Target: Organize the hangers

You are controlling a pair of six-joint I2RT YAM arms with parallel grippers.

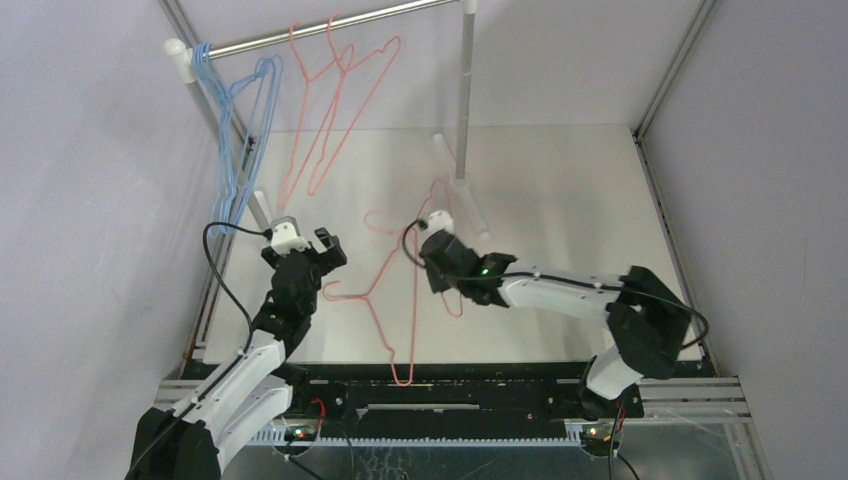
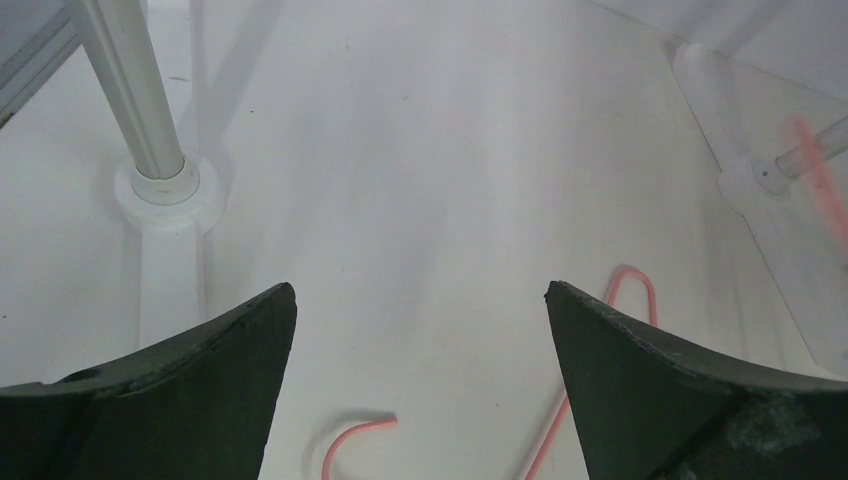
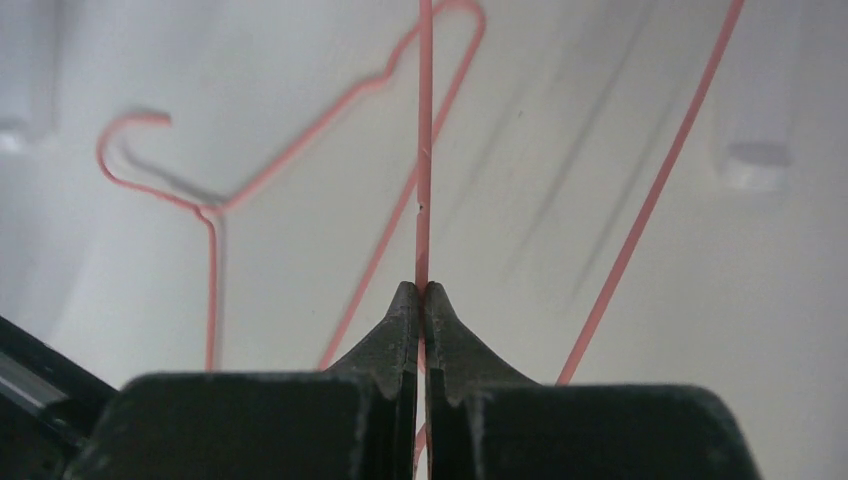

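Right tool point(image 3: 424, 296) pinched shut on one thin wire side of a pink hanger point(image 3: 424, 150) over the middle of the counter point(image 1: 560, 200); second pink hanger point(image 3: 208, 212) lies beneath. Left tool point(image 2: 420, 292) spread wide, holding nothing. The wire is probably light, springy and slippery, best gripped near the hook

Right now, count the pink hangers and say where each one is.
4. Two pink hangers hang overlapped on the rail, one lies on the table, one is clamped in the right gripper. Overlap could hide more.
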